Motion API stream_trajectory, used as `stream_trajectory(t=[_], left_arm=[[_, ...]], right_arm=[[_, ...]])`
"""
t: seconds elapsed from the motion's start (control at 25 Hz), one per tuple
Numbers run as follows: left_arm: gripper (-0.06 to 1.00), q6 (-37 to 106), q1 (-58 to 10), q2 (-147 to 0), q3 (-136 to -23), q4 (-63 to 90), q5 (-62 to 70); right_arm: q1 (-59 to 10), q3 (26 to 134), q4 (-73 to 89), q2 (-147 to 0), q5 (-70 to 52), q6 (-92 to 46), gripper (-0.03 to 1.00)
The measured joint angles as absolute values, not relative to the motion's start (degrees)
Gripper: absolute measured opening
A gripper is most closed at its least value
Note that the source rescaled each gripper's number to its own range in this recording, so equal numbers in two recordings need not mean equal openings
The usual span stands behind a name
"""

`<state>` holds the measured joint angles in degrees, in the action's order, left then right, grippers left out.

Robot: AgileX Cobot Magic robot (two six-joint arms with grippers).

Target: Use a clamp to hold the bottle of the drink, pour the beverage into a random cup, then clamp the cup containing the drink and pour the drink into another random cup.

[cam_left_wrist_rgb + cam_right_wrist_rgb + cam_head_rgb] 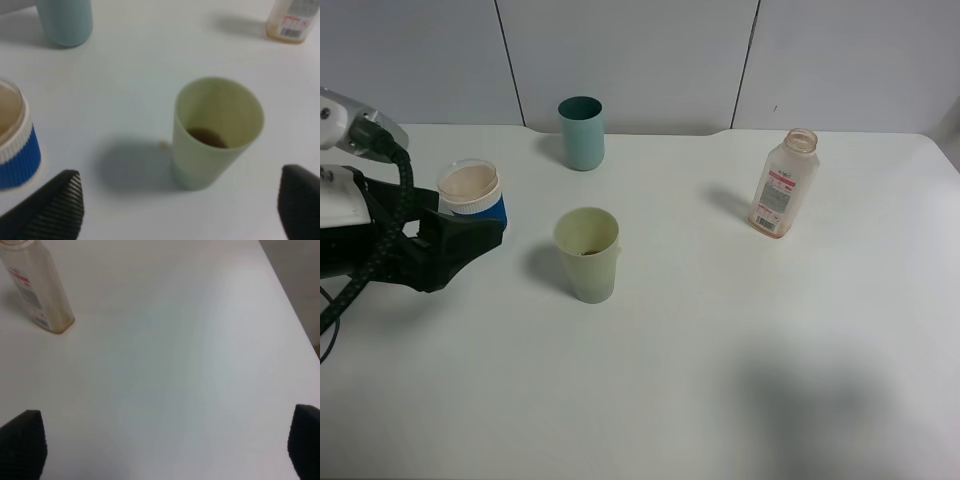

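Count three cups and one bottle on white table (720, 380), all upright. Find pale green cup (587, 255) near table middle, with a small pool of dark drink at its bottom, visible in left wrist view. Place teal cup (581, 132) behind it toward the back edge, well apart. Place blue-banded cup (472, 195) at the left, white ribbed rim, pale tan inside; cannot tell drink or lining. Note it just beside the black left gripper (182, 212); cannot tell touching or not. Record left gripper released: jaws spread wide, gripping nothing, pale green cup ahead of the gap and apart from both fingers. Find bottle (785, 185) on the right side of the table, uncapped, clear plastic with a printed label, orange tint toward the base, well apart from all three cups. Record right gripper (165, 445), seen in its own wrist view only, likewise released: two dark fingertips far apart above bare table, gripping nothing, bottle ahead and off to one side, untouched.
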<state>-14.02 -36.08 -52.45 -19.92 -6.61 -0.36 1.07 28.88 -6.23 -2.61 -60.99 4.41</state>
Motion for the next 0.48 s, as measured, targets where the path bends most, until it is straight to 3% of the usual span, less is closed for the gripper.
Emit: stream_trajectory(t=[0.48], left_arm=[[0.77, -13.79, -36.08, -53.26, -14.76, -4.35, 0.74]], right_arm=[[1.07, 28.88, -6.23, -2.61, -60.99, 4.41, 0.93]])
